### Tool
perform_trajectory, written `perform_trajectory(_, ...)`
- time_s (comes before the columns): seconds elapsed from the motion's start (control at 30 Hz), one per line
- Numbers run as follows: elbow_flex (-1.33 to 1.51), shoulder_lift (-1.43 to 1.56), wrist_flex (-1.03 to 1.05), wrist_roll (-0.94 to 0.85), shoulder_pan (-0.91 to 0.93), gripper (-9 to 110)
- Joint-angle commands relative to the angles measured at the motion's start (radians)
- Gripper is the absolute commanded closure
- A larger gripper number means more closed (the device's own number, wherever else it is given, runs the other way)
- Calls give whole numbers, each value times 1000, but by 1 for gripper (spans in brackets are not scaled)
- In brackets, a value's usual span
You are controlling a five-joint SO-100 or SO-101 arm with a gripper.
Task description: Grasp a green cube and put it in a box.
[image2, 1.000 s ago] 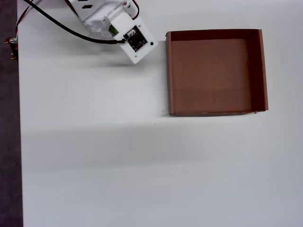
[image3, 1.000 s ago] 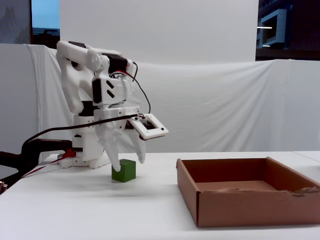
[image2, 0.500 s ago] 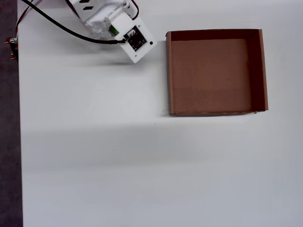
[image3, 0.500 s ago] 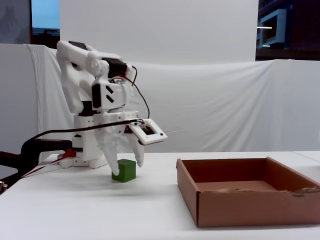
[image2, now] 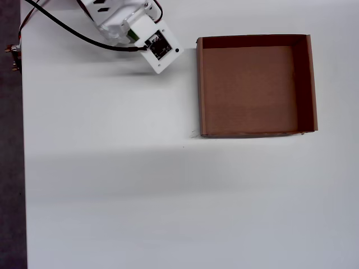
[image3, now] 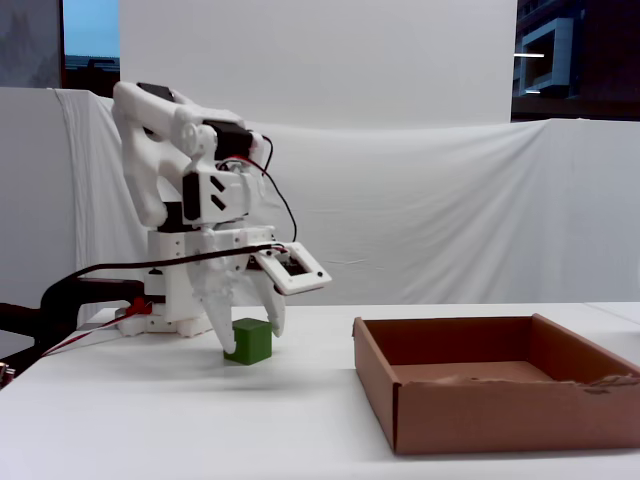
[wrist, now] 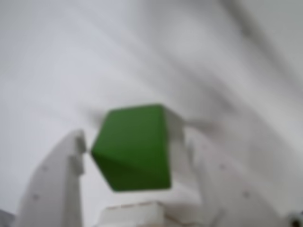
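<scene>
So my pincer [image3: 250, 338] has dropped lower over the last second and now straddles the green cube [image3: 248, 341], fingers spread either side, not squeezing yet I think. Cube's on the counter [image3: 150, 420], well left of the empty box [image3: 500, 405]. Wrist view shows the cube [wrist: 135, 146] between both fingers; overhead view barely shows it, my arm covers it.
</scene>
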Motion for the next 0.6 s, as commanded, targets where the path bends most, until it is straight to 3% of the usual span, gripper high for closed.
perform_trajectory(0.0,-6,29,-6,-20,-9,76)
perform_trajectory(0.57,14,46,-17,-12,-15,81)
